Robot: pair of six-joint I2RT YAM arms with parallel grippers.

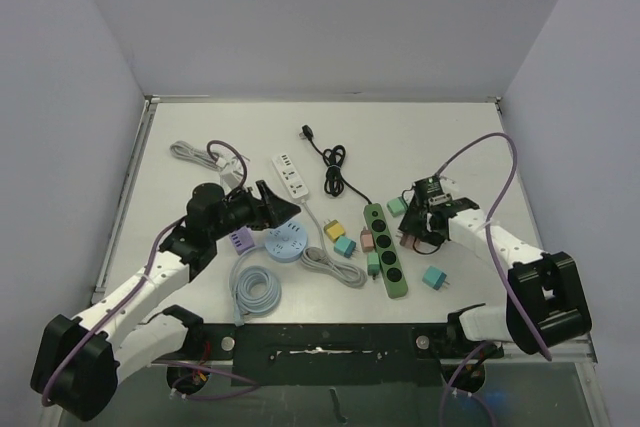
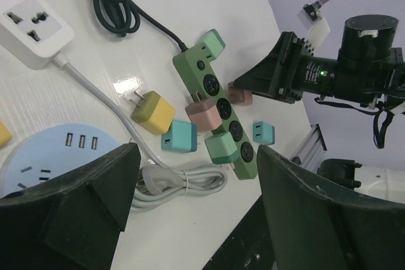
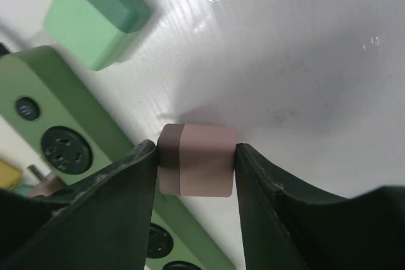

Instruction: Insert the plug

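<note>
Between the fingers [image 3: 117,197] of your right hand [image 3: 195,156], closed on it, sits the small pink square plastic plug [image 3: 197,175], just beside the long green power strip [image 3: 60,90], and a shallow pinch could let it twist and miss the socket [image 3: 63,151].

On the white table [image 1: 450,137] are laid a green power strip [image 1: 385,252] and, just right of it, a pink plug [image 3: 196,169].

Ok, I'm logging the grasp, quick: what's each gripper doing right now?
Left gripper: open, empty.
Right gripper: closed on the pink plug.
</note>
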